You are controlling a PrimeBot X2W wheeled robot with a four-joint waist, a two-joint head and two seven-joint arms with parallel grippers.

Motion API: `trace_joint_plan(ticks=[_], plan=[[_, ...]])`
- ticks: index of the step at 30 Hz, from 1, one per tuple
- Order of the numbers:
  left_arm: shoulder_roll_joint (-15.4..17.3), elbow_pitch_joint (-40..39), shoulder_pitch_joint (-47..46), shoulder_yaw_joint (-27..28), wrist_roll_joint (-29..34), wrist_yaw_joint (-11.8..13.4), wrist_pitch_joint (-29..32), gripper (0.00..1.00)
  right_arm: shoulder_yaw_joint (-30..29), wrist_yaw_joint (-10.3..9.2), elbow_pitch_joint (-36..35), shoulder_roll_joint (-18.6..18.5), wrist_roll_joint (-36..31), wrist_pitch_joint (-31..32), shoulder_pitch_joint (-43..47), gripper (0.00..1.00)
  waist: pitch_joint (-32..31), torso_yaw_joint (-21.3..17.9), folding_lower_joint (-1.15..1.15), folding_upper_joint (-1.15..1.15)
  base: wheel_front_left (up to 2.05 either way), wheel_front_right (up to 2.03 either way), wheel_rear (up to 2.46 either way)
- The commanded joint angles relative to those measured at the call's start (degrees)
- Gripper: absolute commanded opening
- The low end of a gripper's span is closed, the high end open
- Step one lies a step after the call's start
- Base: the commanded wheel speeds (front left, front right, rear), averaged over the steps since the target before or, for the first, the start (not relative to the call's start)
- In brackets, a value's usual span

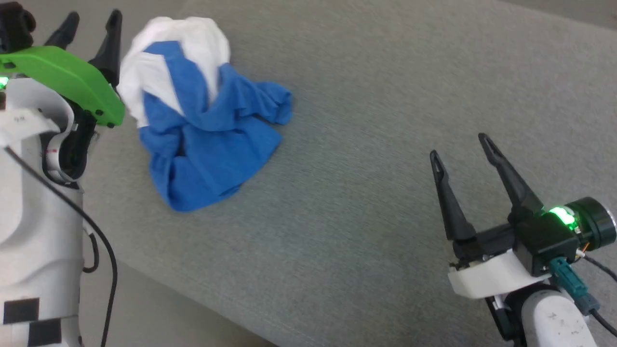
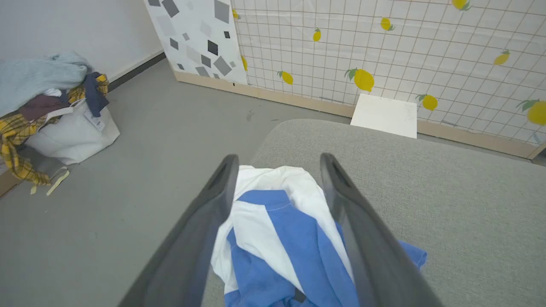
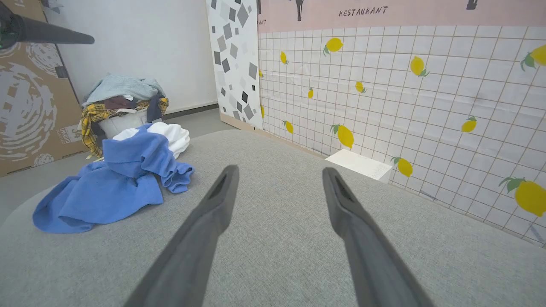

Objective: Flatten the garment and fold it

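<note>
The garment (image 1: 202,120), white with blue sleeves, lies crumpled in a heap near the far left corner of the grey padded surface (image 1: 366,159). In the left wrist view the garment (image 2: 277,238) sits below and between the fingers of my left gripper (image 2: 277,164), which is open and hovers above it without touching. In the head view my left gripper (image 1: 91,24) is at the heap's left side. My right gripper (image 1: 460,144) is open and empty, well to the right of the cloth. From the right wrist, the garment (image 3: 119,179) lies to the left of my right gripper (image 3: 277,170).
The grey surface has a rounded edge beyond the garment, with bare floor (image 2: 128,170) past it. A white laundry bag heaped with clothes (image 2: 55,111) stands on the floor by the wall. A lemon-patterned panel (image 2: 405,55) and a white box (image 2: 384,115) stand behind the surface.
</note>
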Motion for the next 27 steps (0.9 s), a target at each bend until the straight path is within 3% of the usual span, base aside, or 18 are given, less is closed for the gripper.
trace_joint_plan(ticks=[1,9,15,26,27], plan=[[0.60,1.37,-1.32,-0.37,-0.69,-0.36,1.30,1.00,0.13,-0.09,-0.51,-0.32,-0.23,0.03,-1.34,1.00,4.90,-4.65,-0.01,0.00,0.00,0.00,0.00],[3.41,7.58,-2.70,-2.38,-3.33,-1.14,7.63,1.00,0.49,-0.09,-1.10,-0.26,-0.19,-0.10,-3.54,1.00,9.15,-8.46,-0.01,0.00,0.00,0.00,0.00],[3.87,10.87,-2.70,-0.56,-6.62,-0.70,10.28,1.00,-0.01,-0.09,-1.82,-0.35,-0.61,-0.24,-4.16,1.00,11.86,-10.25,-0.01,0.00,0.00,0.00,0.00],[3.88,16.08,-2.11,-1.12,-6.77,3.39,15.76,1.00,-0.02,-0.09,-2.78,-0.93,-0.50,0.42,-5.25,1.00,13.88,-11.27,-0.01,0.00,0.00,0.00,0.00],[3.91,16.37,-2.05,-1.33,-6.60,3.36,15.67,0.48,0.04,-0.09,-2.77,-0.94,-0.46,0.48,-5.40,1.00,13.91,-11.31,-0.01,0.00,0.00,0.00,0.00]])
